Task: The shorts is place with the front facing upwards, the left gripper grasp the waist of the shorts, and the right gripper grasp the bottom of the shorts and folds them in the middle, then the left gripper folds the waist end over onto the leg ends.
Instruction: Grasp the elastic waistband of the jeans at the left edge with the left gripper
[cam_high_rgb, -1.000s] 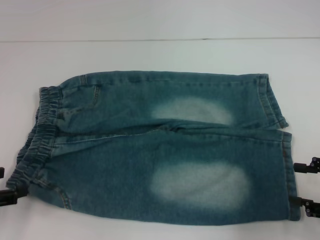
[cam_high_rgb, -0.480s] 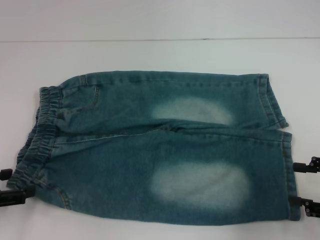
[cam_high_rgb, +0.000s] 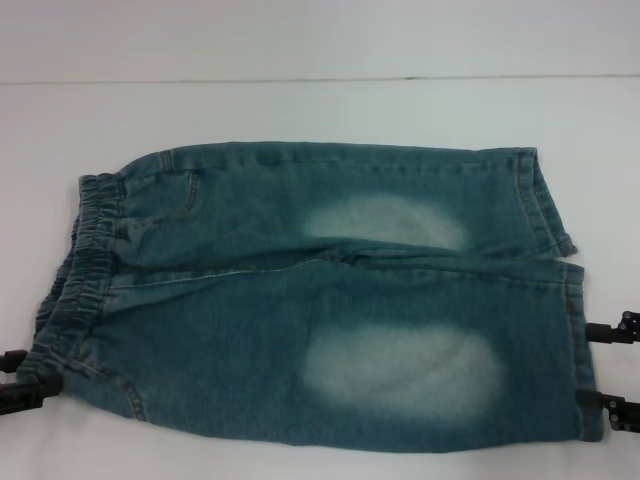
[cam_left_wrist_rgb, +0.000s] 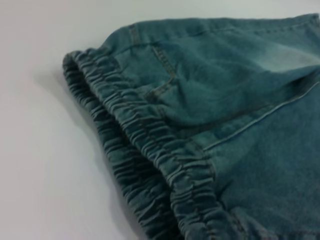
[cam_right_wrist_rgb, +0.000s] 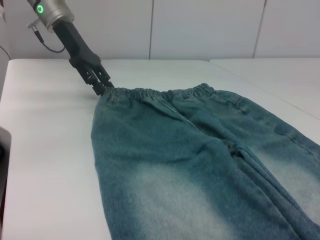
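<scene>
Now we see the shorts (cam_high_rgb: 320, 300) lying flat on the white table (cam_high_rgb: 320, 110), front up, with the elastic waist (cam_high_rgb: 75, 265) toward our left side and the 2 leg hems (cam_high_rgb: 560, 290) toward our right. Each leg carries 1 pale faded patch, and the near leg lies closest to us in the head view.

Our left gripper (cam_high_rgb: 22, 380) sits at the near corner of the waist, low on the table. In the right wrist view this gripper (cam_right_wrist_rgb: 102, 86) reaches down with its fingertips still apart but closing right at the corner of the waistband, touching the cloth; we cannot tell for sure whether denim is pinched between them. The left wrist view shows only the gathered waist (cam_left_wrist_rgb: 150, 145) close up, its 2 layers slightly parted and resting on the table, with a front pocket seam just beyond.

Our right gripper (cam_high_rgb: 610, 370) stands at the hem of the near leg. Its 2 dark fingertips are apart, 1 farther from us and 1 nearer, both just beside the hem edge, and the hem lies flat on the table.
</scene>
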